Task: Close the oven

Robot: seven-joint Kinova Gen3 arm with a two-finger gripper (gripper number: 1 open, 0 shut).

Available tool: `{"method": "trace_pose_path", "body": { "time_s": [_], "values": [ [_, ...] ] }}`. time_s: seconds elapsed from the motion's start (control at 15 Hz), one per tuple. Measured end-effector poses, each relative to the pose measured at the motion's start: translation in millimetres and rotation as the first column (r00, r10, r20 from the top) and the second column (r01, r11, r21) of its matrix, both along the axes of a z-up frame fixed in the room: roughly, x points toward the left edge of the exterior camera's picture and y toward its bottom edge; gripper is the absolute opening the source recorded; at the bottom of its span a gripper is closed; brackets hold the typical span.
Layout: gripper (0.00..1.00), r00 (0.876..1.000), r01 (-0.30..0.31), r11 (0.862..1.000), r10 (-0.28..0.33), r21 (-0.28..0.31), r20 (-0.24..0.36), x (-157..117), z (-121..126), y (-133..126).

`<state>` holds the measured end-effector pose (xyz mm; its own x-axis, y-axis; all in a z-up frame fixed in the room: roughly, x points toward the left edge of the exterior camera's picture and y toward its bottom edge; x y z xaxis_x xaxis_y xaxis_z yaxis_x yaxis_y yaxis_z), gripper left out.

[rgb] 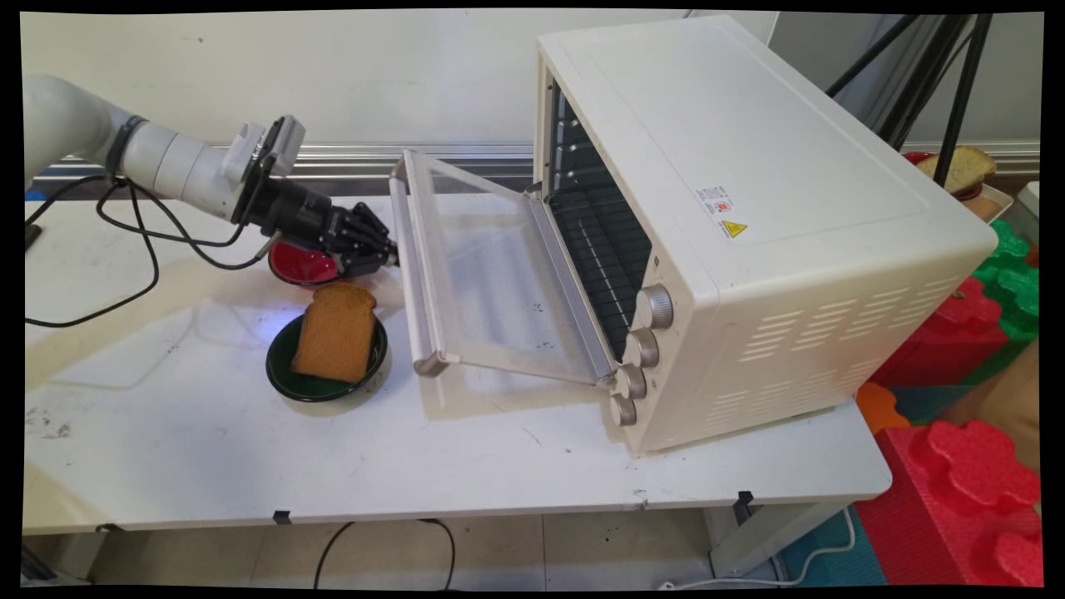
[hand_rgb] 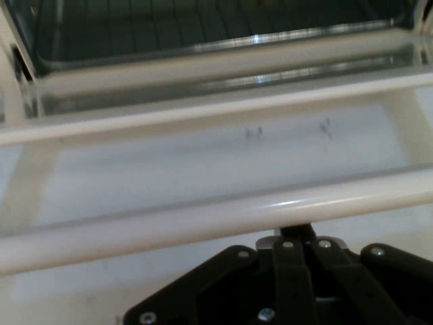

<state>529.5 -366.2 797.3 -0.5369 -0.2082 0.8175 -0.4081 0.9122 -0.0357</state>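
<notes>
Right now the claw (rgb: 384,252) sits at the handle bar (rgb: 413,266) of the toaster oven's (rgb: 749,225) door (rgb: 491,283), which hangs dropped open toward the arm. In the hand view its two fingers (hand_rgb: 298,238) are pressed together, closed on nothing, with their tips meeting the underside of the pale handle bar (hand_rgb: 203,220); the glass pane and the dark wire rack (hand_rgb: 169,27) lie beyond.

Just under the arm's wrist a red bowl (rgb: 299,266) stands on the desk (rgb: 208,433), partly hidden by the claw. Near it, toward the camera, a green bowl (rgb: 312,384) carries a slice of brown toast (rgb: 335,331) leaning upright against its rim.

By the look of it, the door is stiff metal and glass on a bottom hinge, so it should swing as one piece; the smooth rounded bar is probably slippery, and its middle seems the steadiest place to push or hook.
</notes>
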Motion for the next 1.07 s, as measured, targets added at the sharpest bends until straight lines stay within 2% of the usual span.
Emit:
{"method": "trace_pose_path", "body": {
  "time_s": [0.27,0.6,1.07],
  "values": [
    [0.00,0.996,-0.012,0.998,0.006,-0.069,-0.084,-4.7,18.2,-6.2],
    [0.00,0.985,-0.035,0.990,0.011,-0.136,-0.173,-16.9,41.4,-19.7],
    [0.00,0.976,-0.028,0.983,-0.013,-0.181,-0.219,-30.1,58.4,-30.0]
  ]
}}
